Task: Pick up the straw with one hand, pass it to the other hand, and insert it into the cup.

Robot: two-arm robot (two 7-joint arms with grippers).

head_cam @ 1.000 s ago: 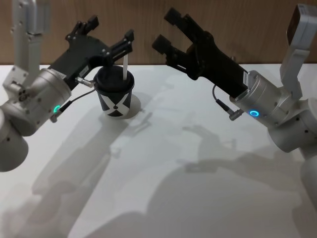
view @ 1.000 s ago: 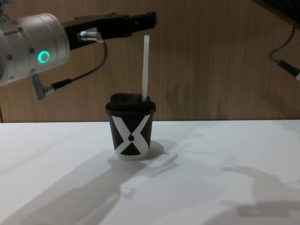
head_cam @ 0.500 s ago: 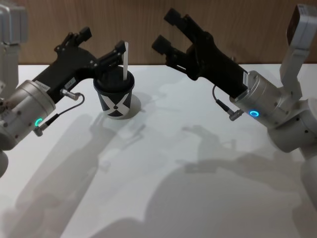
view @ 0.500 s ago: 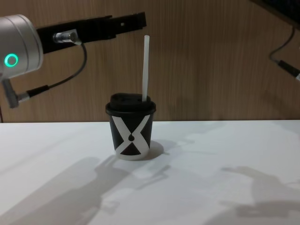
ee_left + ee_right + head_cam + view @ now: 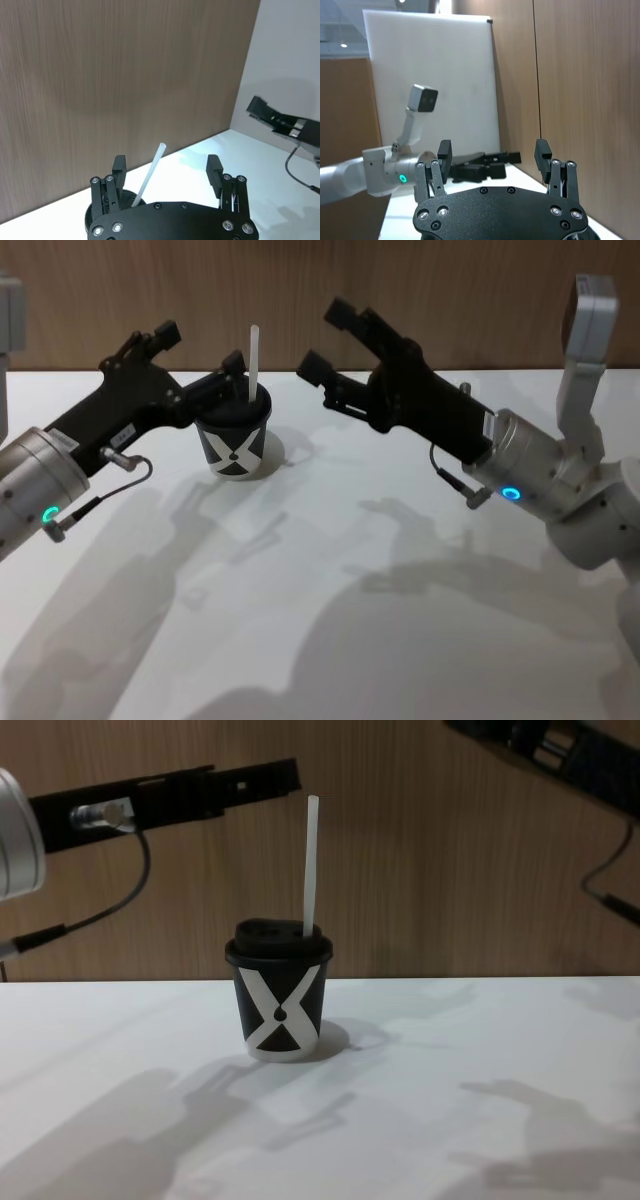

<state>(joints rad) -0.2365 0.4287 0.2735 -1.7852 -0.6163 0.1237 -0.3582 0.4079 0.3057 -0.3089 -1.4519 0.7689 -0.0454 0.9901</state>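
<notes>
— Standing where?
— Black paper cup [image 5: 235, 430] sitting upright on the white table [image 5: 330, 620], straw [image 5: 253, 362] poking up through the domed lid [image 5: 278, 936], leaning slightly.
— Gripped by anything?
— Touching nothing. Left gripper [image 5: 195, 355] hovering above and left of the cup, fingers [image 5: 119, 170] spread wide, short of the straw without contact. Right gripper [image 5: 325, 338] hanging to the cup's right, well apart, likewise spread open and holding nothing.
— Blocking anything?
— Left gripper's lower finger crossing in front of the cup's rim; wood-grain wall [image 5: 420, 870] backing everything.
— Any writing?
— Showing a bold white X [image 5: 281, 1009] with a small black drop mark; small white label on the left gripper's body, too small for reading.
</notes>
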